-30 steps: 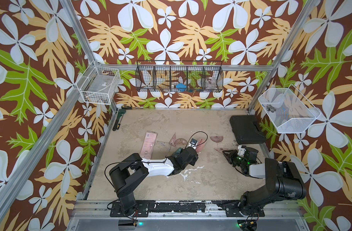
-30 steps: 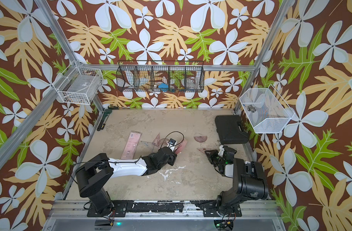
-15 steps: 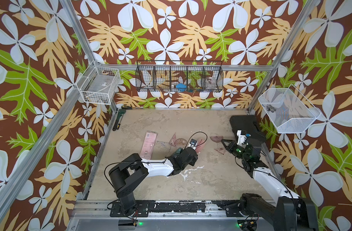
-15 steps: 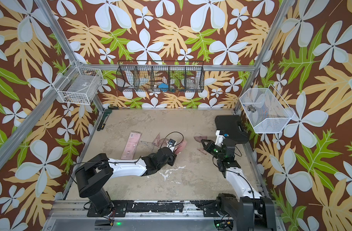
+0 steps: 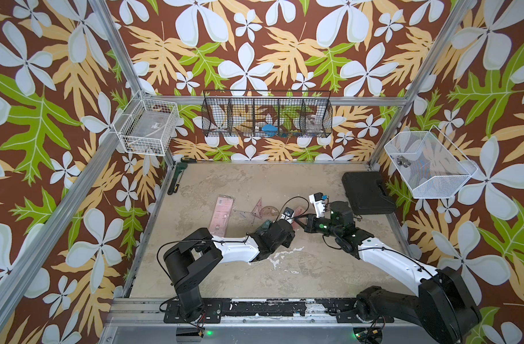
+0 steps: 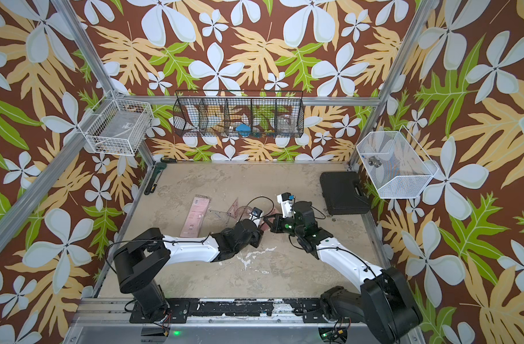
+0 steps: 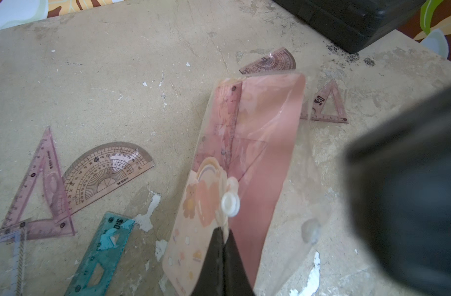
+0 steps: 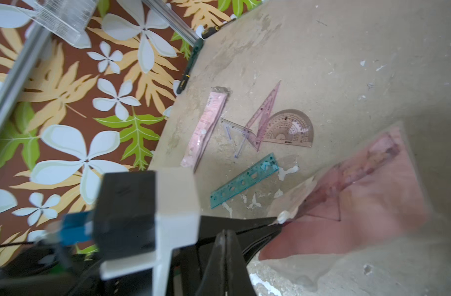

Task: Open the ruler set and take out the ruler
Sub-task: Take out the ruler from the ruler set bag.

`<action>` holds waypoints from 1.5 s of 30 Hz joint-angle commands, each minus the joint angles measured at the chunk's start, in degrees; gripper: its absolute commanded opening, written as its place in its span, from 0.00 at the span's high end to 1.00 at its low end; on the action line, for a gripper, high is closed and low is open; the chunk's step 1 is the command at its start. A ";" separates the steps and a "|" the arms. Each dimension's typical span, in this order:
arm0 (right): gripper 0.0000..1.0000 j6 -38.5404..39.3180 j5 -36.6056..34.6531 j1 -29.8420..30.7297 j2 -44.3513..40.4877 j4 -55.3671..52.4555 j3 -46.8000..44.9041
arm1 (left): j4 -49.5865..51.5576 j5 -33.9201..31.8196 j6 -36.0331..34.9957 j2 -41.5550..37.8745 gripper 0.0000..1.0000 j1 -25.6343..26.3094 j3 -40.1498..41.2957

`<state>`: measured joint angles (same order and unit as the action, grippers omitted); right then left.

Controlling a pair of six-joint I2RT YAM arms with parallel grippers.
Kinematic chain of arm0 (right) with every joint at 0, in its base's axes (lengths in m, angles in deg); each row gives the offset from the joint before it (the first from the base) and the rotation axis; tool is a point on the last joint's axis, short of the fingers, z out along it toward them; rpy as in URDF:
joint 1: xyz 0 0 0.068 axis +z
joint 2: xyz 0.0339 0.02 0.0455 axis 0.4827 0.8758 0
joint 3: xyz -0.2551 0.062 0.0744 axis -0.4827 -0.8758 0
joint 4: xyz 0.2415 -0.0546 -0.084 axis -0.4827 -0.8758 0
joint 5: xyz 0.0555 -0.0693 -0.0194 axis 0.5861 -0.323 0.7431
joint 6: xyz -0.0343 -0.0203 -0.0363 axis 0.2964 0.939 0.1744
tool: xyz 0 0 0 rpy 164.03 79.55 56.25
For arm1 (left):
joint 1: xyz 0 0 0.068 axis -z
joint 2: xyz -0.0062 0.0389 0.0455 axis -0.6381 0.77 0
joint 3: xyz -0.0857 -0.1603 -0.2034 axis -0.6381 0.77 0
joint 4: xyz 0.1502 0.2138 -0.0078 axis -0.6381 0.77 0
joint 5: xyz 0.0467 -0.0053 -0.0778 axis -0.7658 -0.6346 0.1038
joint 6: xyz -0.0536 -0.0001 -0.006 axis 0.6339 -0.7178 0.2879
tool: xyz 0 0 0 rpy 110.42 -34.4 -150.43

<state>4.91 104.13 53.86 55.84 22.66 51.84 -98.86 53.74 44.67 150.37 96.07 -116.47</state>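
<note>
In both top views, the two arms meet near the middle of the table (image 5: 284, 178), tip to tip. The left gripper (image 5: 288, 218) and the right gripper (image 5: 298, 221) are almost touching. Both are at the near end of the ruler set (image 5: 300, 211), a pink pouch raised off the surface between them.

In the left wrist view, the ruler set (image 7: 260, 153) has its long axis running straight away from the left gripper (image 7: 223, 232) toward the black case (image 7: 352, 23). The left jaws are fully closed and pinch the pouch's near edge just below the white snap button (image 7: 230, 205).

The clear flap (image 7: 315, 164) hangs open on the side toward the right arm. It carries the other snap half (image 7: 310, 230).

In the right wrist view, the right gripper (image 8: 225, 233) is also closed tight, just beside the left fingers (image 8: 268, 222). You cannot confirm from these views whether it has caught the clear flap or nothing at all.

The ruler (image 7: 230, 123) lies inside the pouch along one long edge, parallel to the pouch axis. Its near end points at the pinched mouth.

Judge the extraction direction from that. The ruler should come out lengthwise toward the grippers, and the right gripper is the free one nearest that end. Expect thin, slippery plastic that flexes.
</note>
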 commanded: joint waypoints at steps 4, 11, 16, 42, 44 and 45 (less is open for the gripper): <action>1.00 0.13 -6.18 0.56 5.96 0.47 -0.29 | -1.30 -1.05 0.14 -0.71 1.00 0.06 0.24; 1.00 0.22 -4.98 0.02 8.93 4.74 -3.61 | -4.80 -0.35 -0.14 -2.86 1.00 0.05 2.74; 0.98 -1.07 -3.66 -0.75 9.45 10.13 -5.25 | -8.26 1.55 -0.86 -4.78 1.00 0.01 5.45; 0.78 -4.18 -2.90 -2.83 5.67 20.57 -8.99 | -8.47 3.89 -1.71 -5.66 1.00 0.30 5.61; 0.79 -4.22 -3.26 -2.82 6.68 19.91 -8.01 | -8.57 4.08 -1.91 -5.74 1.00 0.44 5.53; 0.79 -4.23 -3.45 -2.84 7.00 19.44 -7.56 | -8.63 4.09 -2.02 -5.74 1.00 0.58 5.48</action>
<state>0.69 101.79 51.04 62.23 41.30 43.29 -106.34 57.14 43.38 145.01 96.44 -110.54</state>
